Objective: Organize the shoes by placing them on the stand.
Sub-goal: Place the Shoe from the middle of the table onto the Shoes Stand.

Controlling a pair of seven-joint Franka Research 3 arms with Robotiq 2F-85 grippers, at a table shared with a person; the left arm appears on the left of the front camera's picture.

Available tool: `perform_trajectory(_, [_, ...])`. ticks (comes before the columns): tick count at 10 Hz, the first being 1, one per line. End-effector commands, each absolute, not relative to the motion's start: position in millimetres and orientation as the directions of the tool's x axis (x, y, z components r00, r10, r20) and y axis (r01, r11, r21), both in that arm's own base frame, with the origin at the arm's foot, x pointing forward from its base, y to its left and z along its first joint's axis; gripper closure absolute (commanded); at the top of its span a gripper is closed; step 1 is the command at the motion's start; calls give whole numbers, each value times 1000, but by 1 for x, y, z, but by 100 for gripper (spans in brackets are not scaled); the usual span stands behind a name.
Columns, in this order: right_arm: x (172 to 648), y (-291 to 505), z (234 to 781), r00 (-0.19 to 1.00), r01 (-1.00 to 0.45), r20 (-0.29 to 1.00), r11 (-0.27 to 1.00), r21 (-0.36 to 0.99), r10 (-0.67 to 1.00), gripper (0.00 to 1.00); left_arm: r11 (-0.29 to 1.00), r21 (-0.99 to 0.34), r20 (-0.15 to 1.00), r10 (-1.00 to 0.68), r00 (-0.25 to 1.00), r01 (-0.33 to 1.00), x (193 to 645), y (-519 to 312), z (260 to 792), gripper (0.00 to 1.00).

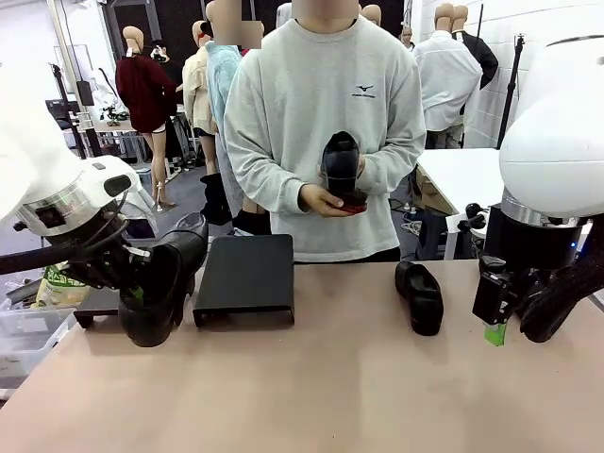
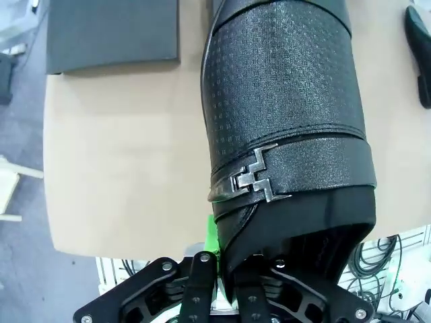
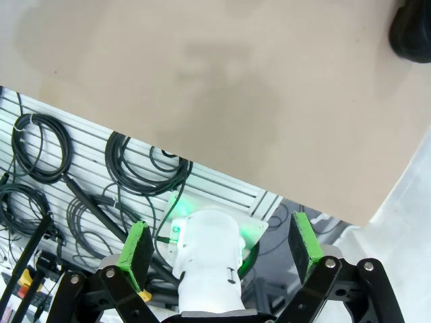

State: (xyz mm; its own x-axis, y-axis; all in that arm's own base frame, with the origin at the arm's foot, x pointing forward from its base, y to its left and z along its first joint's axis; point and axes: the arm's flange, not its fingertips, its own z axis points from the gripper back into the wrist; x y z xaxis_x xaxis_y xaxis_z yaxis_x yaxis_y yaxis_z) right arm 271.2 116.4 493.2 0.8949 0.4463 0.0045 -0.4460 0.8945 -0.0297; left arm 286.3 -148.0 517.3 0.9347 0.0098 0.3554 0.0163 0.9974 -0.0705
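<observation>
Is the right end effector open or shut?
Open: right end effector has green pads wide apart, gripping nothing.

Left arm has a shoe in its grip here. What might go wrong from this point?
The left gripper pinches the black textured buckled shoe only at its opening rim; the long body beyond the fingers might swing or slip.
The flat black stand sits close beside it; a low approach could knock its edge and shove it.
The person's hand holds another glossy black shoe behind the stand, so both may reach in together.
</observation>
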Motion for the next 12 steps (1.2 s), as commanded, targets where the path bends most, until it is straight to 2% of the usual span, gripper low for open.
perform_trajectory(1, [270, 119, 493, 897, -442, 5, 897, -8, 442, 0, 997, -73, 367, 10, 930, 18, 285, -148, 521, 100])
perform_trajectory(2, [270, 119, 493, 897, -442, 5, 897, -8, 442, 0, 997, -77, 442, 24, 897, 11, 289, -143, 520, 100])
perform_trajectory(3, [270, 119, 493, 897, -442, 5, 897, -8, 442, 0, 989, -117, 519, 141, 843, -93, 304, -126, 522, 100])
perform_trajectory(7, [270, 119, 493, 897, -442, 5, 897, -8, 442, 0, 920, -31, 702, 298, 647, -391, 372, -30, 505, 100])
perform_trajectory(8, [270, 119, 493, 897, -442, 5, 897, -8, 442, 0, 889, -20, 713, 334, 617, -458, 393, -7, 501, 100])
perform_trajectory(9, [270, 119, 493, 897, -442, 5, 897, -8, 442, 0, 883, -19, 676, 357, 645, -469, 409, 8, 496, 100])
perform_trajectory(11, [270, 119, 493, 897, -442, 5, 897, -8, 442, 0, 898, -46, 641, 363, 677, -438, 430, 21, 490, 100])
perform_trajectory(12, [270, 119, 493, 897, -442, 5, 897, -8, 442, 0, 920, -14, 612, 318, 724, -392, 435, 23, 490, 100])
